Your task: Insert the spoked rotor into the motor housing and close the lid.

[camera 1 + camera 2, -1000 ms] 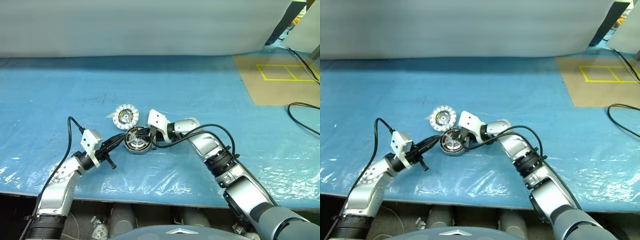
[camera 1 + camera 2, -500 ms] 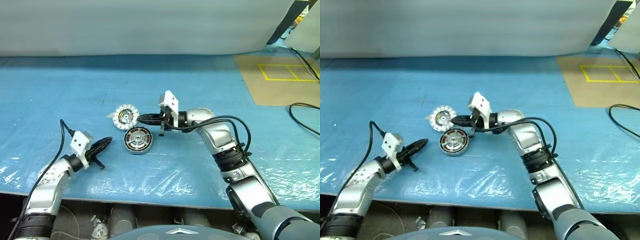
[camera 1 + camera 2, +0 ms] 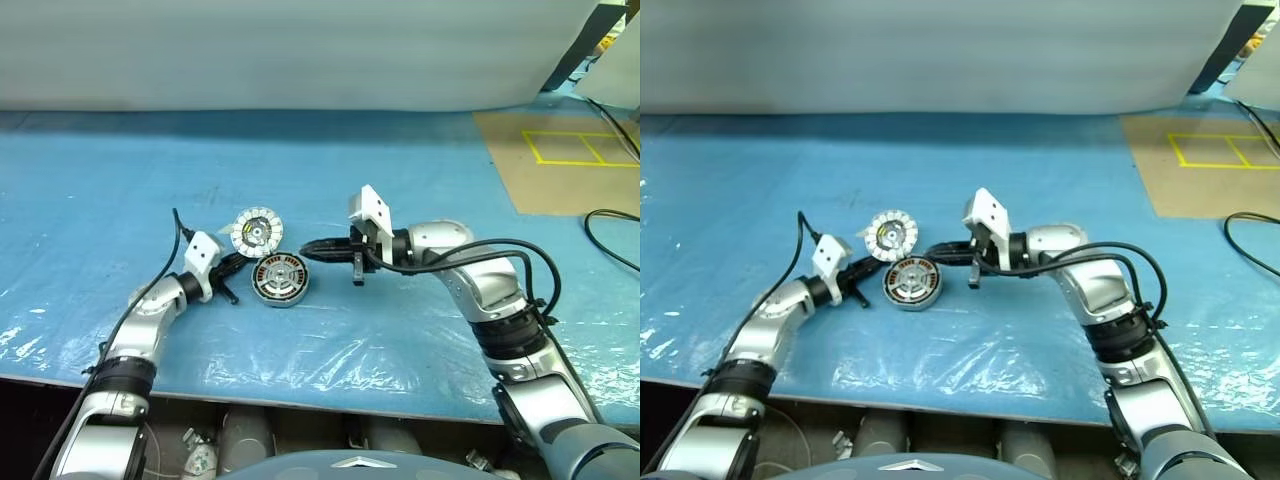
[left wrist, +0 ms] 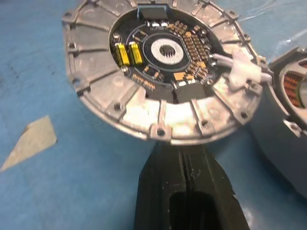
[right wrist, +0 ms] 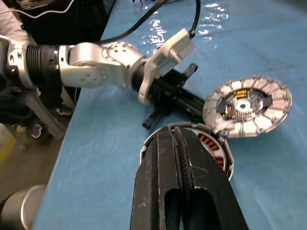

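The motor housing point(image 3: 279, 279), silver-rimmed with copper windings, lies on the blue table. Dark spokes show across its top; I cannot tell whether that is the spoked rotor. The lid point(image 3: 255, 232) rests just behind it with its ribbed face and dark centre hub up. Its near edge overlaps the housing's rim point(image 5: 213, 148). My left gripper point(image 3: 238, 262) is shut and empty, its tips right at the lid's rim point(image 4: 158, 129). My right gripper point(image 3: 305, 247) is shut and empty. It hovers level just right of the housing and points left.
A tan board point(image 3: 560, 160) with yellow tape lines lies at the back right, with a black cable point(image 3: 610, 215) beside it. A small pale scrap point(image 4: 31, 141) lies by the lid. Wrinkled clear film covers the table near its front edge point(image 3: 330, 400).
My left gripper has pushed forward from beside the housing up to the lid. My right gripper has lifted off the housing and drawn back to the right. Both stayed shut.
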